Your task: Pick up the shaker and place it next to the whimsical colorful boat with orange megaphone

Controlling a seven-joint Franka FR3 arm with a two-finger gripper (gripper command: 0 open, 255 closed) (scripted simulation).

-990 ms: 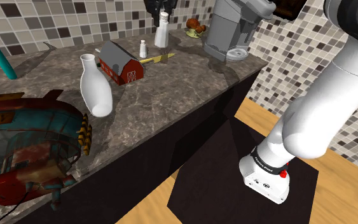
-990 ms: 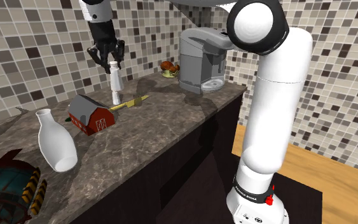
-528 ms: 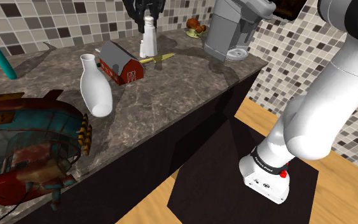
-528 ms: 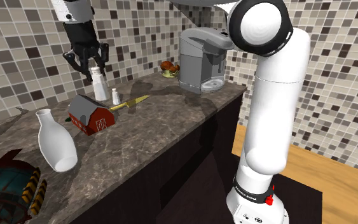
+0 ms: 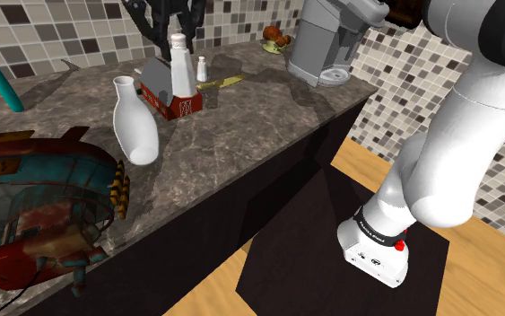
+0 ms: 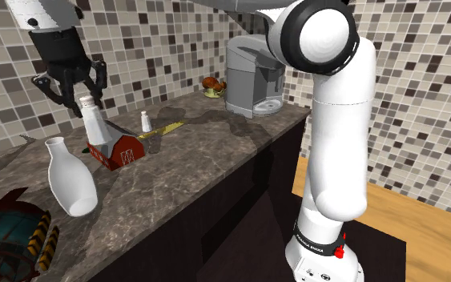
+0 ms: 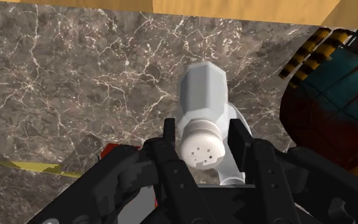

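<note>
One lifted shaker [image 5: 180, 74] has travelled toward one boat [image 5: 35, 206].

White shaker [image 5: 181, 70], red barn [image 5: 187, 105], white vase [image 5: 134, 126], brown veined marble counter [image 5: 241, 126].

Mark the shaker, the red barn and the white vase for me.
shaker [image 5: 181, 76], shoulder view, on its white body below the cap.
red barn [image 5: 155, 75], shoulder view, on its grey roof.
white vase [image 5: 137, 136], shoulder view, on its rounded belly.
</note>
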